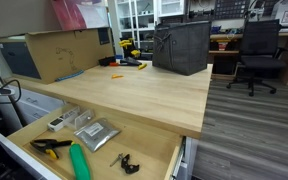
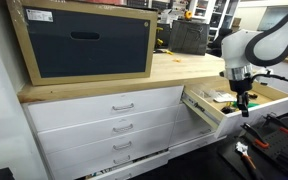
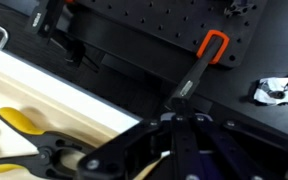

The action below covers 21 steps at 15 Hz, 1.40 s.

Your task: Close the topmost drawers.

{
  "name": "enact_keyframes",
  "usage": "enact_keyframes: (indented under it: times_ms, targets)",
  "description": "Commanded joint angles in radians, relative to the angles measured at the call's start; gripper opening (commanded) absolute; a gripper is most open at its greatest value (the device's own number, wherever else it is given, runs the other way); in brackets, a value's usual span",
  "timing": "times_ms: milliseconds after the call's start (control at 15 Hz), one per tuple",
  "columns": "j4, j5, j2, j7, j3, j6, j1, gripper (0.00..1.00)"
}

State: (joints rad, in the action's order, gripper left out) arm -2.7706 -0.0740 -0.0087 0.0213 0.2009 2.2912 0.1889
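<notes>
I am holding the claw point(image 2: 244, 106) by the open top drawer point(image 2: 198, 109) at the frame's right, getting ready to push it in; the claw is clenched.

Exterior views share the open drawer point(image 1: 149, 140) point(image 2: 199, 108), wrist view close above

Workshop or maker lab.
Wooden desk point(image 1: 134, 95), open drawer point(image 1: 171, 159) of hand tools point(image 1: 50, 147), office chair point(image 1: 256, 48), cluttered shelves point(image 1: 134, 20) behind.

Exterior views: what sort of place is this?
Probably a workshop or lab: a wooden workbench with banks of drawers, a yellow-handled clamp and other hand tools in the open drawer, and an office chair behind.
</notes>
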Motion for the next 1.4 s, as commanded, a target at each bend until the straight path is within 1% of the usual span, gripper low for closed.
enact_keyframes:
  times_ms: [0,133,267,533,733,933,1133,1333]
  targets:
    - [-0.014,0.062,-0.086,-0.009,0.024,-0.089,0.032,0.0]
    - [-0.011,0.058,-0.099,0.009,0.03,-0.106,0.041,0.0]
    - [-0.008,0.033,-0.101,0.03,0.032,-0.096,0.042,0.0]
    - [0.0,-0.013,-0.077,0.071,0.028,-0.101,0.032,0.0]
    - [-0.003,-0.068,-0.056,0.12,0.021,-0.092,0.02,0.0]
    - [-0.003,-0.133,-0.025,0.169,0.009,-0.058,0.004,0.0]
    - [-0.004,-0.193,0.024,0.182,-0.009,0.029,-0.011,0.0]
    - [-0.004,-0.28,0.091,0.189,-0.036,0.154,-0.024,0.0]
